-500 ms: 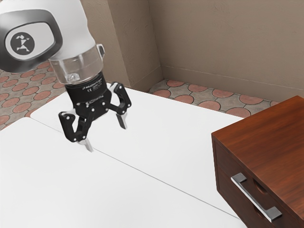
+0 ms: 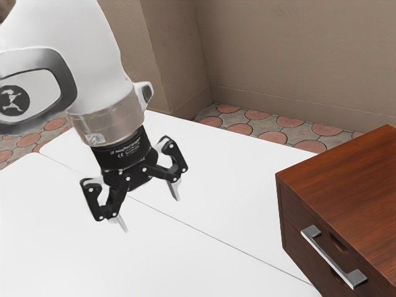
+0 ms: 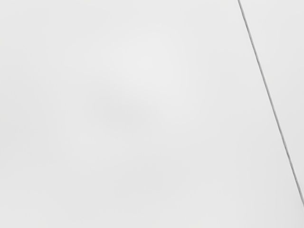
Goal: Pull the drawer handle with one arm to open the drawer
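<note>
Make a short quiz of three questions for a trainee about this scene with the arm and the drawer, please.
1. Where is the drawer handle in the exterior view? A lower right; B upper left; C centre.
2. Fill in: the gripper is over the white table with its fingers ____.
3. True or false: the gripper touches the drawer handle.
Key: 1 A; 2 open; 3 false, it is well apart from the handle.

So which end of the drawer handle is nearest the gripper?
The end of the handle toward the exterior view's left, the higher one. The other end lies lower and further right, away from the open gripper.
</note>
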